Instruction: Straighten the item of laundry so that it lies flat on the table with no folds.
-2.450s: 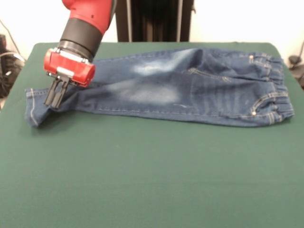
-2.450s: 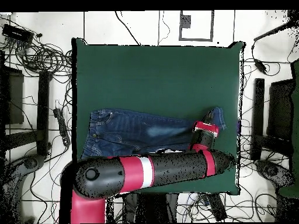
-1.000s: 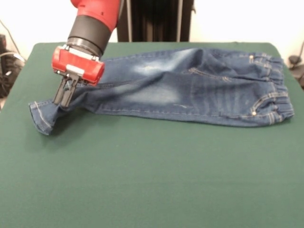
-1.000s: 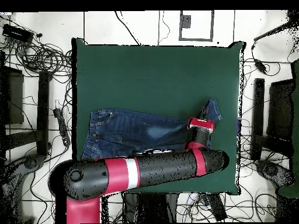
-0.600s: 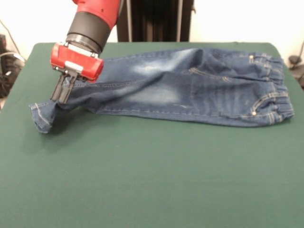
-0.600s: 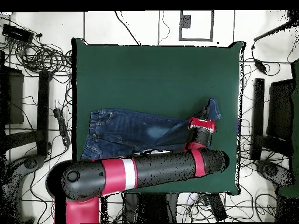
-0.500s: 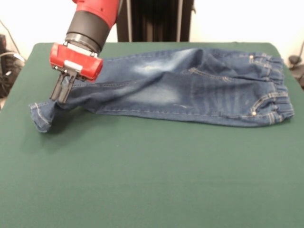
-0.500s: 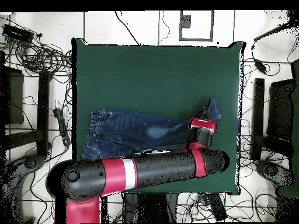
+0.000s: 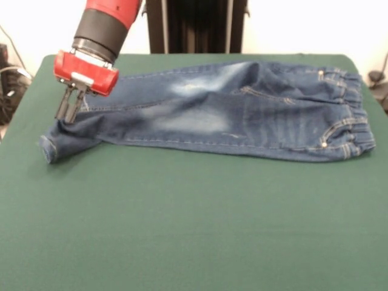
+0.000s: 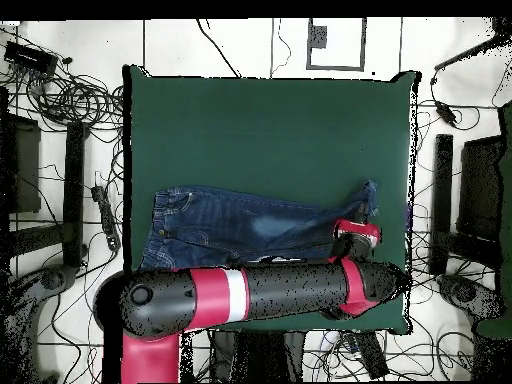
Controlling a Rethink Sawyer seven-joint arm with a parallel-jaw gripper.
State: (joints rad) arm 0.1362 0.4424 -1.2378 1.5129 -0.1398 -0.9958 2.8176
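The item of laundry (image 9: 242,109), a small pair of dark blue jeans, lies lengthwise on the table (image 9: 194,230), with its gathered waistband at the right and its leg ends at the left. My gripper (image 9: 65,116) hangs over the left leg end, shut on the denim just above the cuff (image 9: 48,149). That cuff curls and sags onto the felt, and a crease runs across the thighs. From overhead, the item of laundry (image 10: 240,225) sits near the table's (image 10: 260,130) bottom edge. There the gripper (image 10: 357,231) is by the right-hand cuff, and the arm covers the jeans' lower edge.
Dark stands (image 10: 75,190) and tangled cables (image 10: 60,95) ring the table on the floor. A dark post (image 9: 194,24) rises behind the table's far edge. The table's right edge (image 10: 410,200) lies close to the cuff.
The gripper has carried the leg end left and toward the table's far side. The leg is drawn out straighter, and the cuff now sags lower on the felt.
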